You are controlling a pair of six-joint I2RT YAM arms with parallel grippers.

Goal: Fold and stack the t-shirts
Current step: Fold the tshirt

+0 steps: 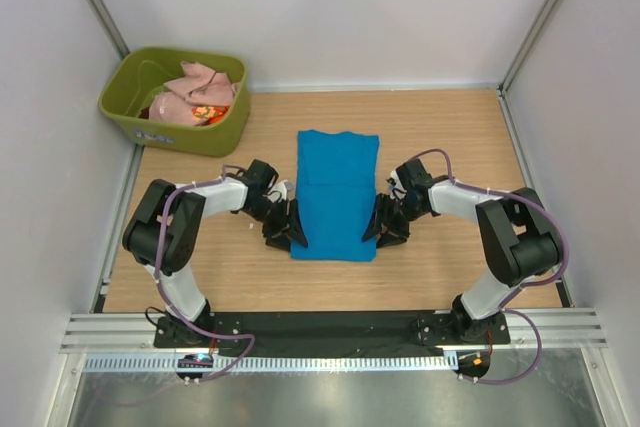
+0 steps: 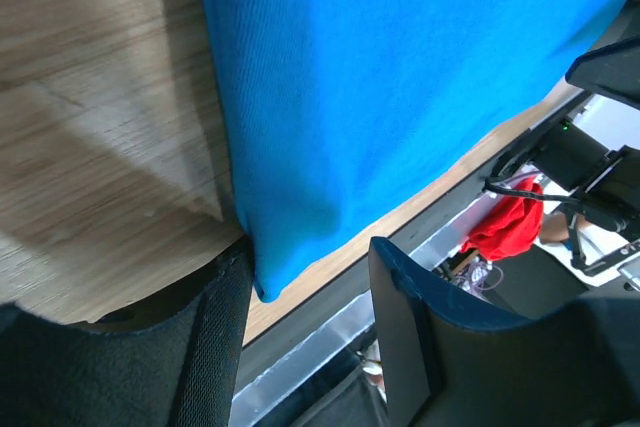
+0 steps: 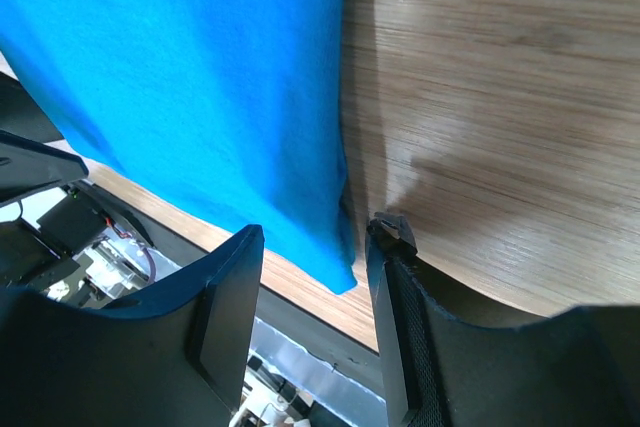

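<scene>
Fine-knit blue t-shirt (image 1: 337,192) lies rectangular on woodgrain table (image 1: 450,137).

The light wooden table (image 1: 450,147) carried a bright blue t-shirt (image 1: 337,192), folded into a long rectangle and lying flat near its middle, its lower hem toward the front edge. An olive-green tub (image 1: 185,135) stood in the far left corner, well apart from the shirt
</scene>
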